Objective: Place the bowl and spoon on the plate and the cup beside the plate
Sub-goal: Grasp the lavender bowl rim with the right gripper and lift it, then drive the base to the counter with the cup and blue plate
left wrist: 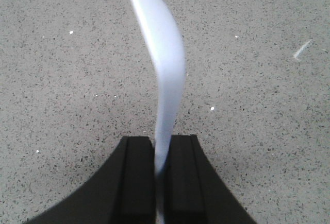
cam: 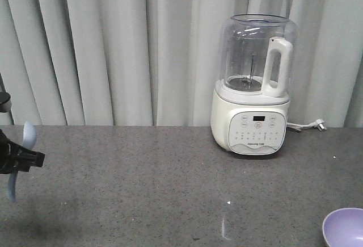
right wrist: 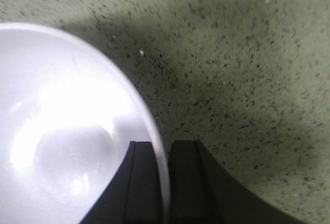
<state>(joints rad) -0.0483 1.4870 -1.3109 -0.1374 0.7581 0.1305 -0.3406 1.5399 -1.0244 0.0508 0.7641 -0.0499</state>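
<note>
My left gripper (left wrist: 162, 140) is shut on the pale-blue spoon (left wrist: 162, 64), which sticks out edge-on above the grey counter. In the front view the same spoon (cam: 28, 135) hangs at the far left in the black left gripper (cam: 25, 159). My right gripper (right wrist: 168, 147) is shut on the rim of the lavender bowl (right wrist: 56, 131), one finger inside and one outside. The bowl (cam: 345, 227) shows at the bottom right corner of the front view; the right gripper itself is out of that view. The plate and the cup are out of view.
A cream blender (cam: 254, 88) with a clear jug stands at the back right of the grey speckled counter (cam: 147, 190), its cable (cam: 309, 125) trailing right. Grey curtains hang behind the counter.
</note>
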